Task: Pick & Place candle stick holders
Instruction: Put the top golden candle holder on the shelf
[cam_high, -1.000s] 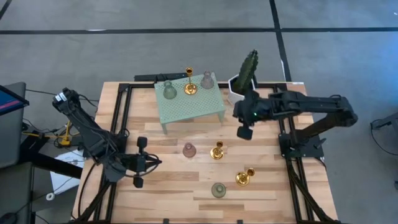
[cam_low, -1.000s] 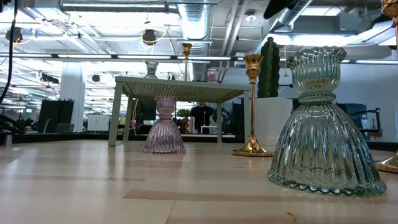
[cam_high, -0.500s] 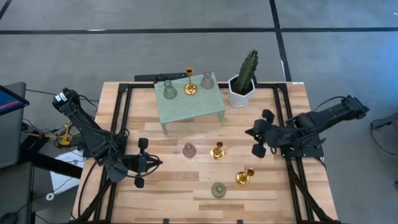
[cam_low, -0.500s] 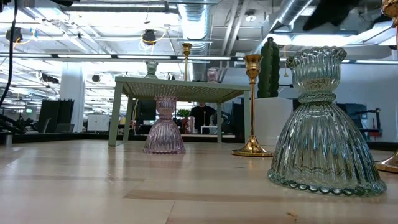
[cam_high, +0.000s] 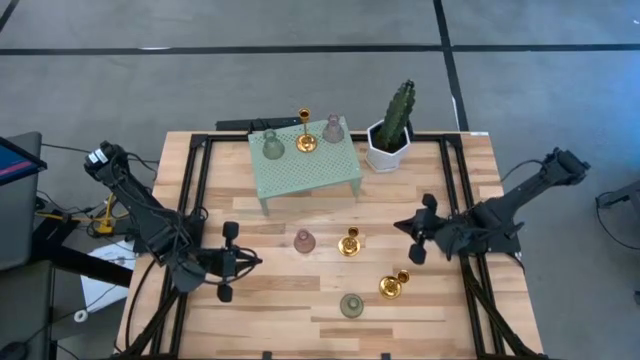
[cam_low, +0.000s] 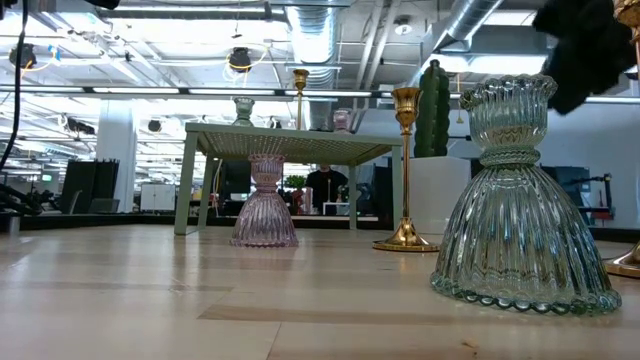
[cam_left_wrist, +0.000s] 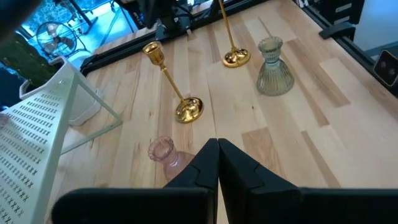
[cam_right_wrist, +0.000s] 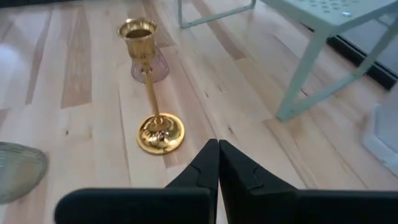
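Three candle stick holders stand on the small green table (cam_high: 330, 180): a grey-green one (cam_high: 272, 145), a gold one (cam_high: 305, 140) and a pink one (cam_high: 334, 128). On the wood stand a pink one (cam_high: 305, 241), a gold one (cam_high: 349, 243), another gold one (cam_high: 391, 287) and a grey-green one (cam_high: 352, 305). My right gripper (cam_high: 400, 225) hovers shut to the right of the middle gold holder (cam_right_wrist: 152, 118), pointing at it, holding nothing. My left gripper (cam_high: 253, 262) waits shut to the left of the pink holder (cam_left_wrist: 163, 152).
A white hexagonal pot with a cactus (cam_high: 388, 140) stands to the right of the green table. Black frame rails run along the left and right sides of the wooden top. Bare wood lies near the front edge and left of the holders.
My right gripper has drawn back from beside the cactus pot toward the table's near and right side and has sunk lower, turning as it went. It stays shut with nothing in it. The holders have not moved.
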